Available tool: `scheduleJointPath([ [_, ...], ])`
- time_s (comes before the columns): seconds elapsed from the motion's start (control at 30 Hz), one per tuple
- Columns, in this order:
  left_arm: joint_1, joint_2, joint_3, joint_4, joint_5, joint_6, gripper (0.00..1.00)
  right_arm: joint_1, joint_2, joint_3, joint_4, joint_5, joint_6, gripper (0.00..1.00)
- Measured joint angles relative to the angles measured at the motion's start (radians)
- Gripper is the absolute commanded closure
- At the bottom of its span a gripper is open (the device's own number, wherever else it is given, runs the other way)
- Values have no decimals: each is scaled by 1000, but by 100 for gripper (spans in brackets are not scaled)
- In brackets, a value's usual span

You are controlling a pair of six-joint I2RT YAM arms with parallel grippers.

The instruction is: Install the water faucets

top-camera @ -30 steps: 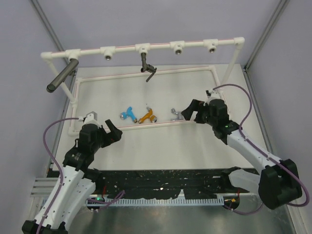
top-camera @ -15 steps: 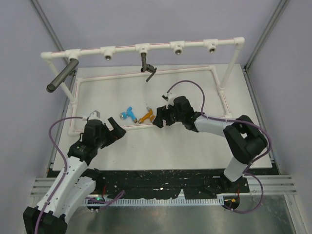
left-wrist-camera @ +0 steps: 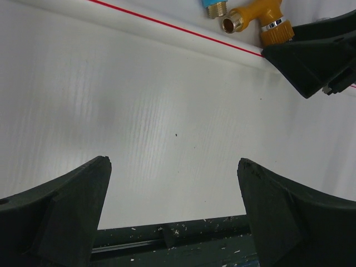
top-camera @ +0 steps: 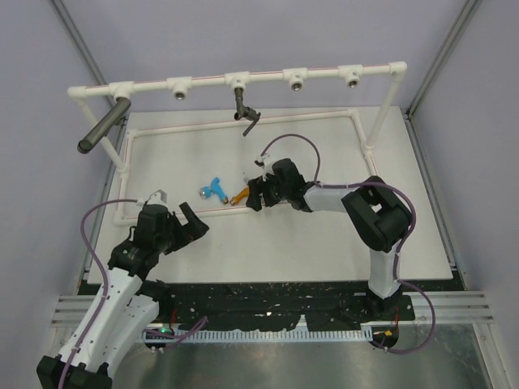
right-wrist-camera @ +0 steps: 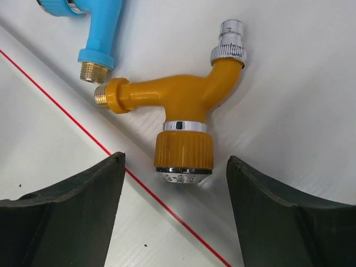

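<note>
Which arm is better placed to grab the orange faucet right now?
Right. The right gripper is open with its fingertips either side of the knob of the orange faucet. The left gripper, also open, hangs over bare table, the faucet well ahead of it.

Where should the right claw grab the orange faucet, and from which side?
Probably the ribbed orange cap of the orange faucet, pinched across its width, coming in from the cap's end. The faucet lies flat with that cap pointing at the open right claw, whose fingers sit to either side. That leaves the brass threaded end free and stays off the blue faucet beside it.
</note>
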Motion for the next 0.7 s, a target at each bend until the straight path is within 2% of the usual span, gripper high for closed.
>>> scheduleJointPath([
  [0.13, 0, -17, 0, -36, 0, 8, 0, 0, 17, 13, 16, 16, -5, 32],
  [0.2, 0, -22, 0, -48, -2, 7, 0, 0, 26, 19, 21, 25, -14, 39],
  [0.3, 0, -24, 0, -54, -1, 8, 0, 1, 34, 22, 30, 39, -29, 57],
  [0.37, 0, -23, 0, -48, 6, 10, 0, 1, 35, 21, 29, 45, -33, 65],
  [0.4, 0, -20, 0, -43, 9, 11, 0, 1, 35, 21, 30, 47, -35, 66],
  [0.47, 0, -6, 4, -26, 19, 20, 0, 1, 35, 19, 35, 47, -33, 70],
  [0.5, 0, 8, 10, -15, 26, 31, 0, 1, 35, 16, 40, 47, -30, 76],
  [0.57, 0, 38, 25, 14, 45, 50, 0, 1, 27, 3, 53, 50, -24, 83],
  [0.7, 0, 107, 65, 100, 114, 116, 1, 0, -24, -29, 46, 70, -14, 92],
])
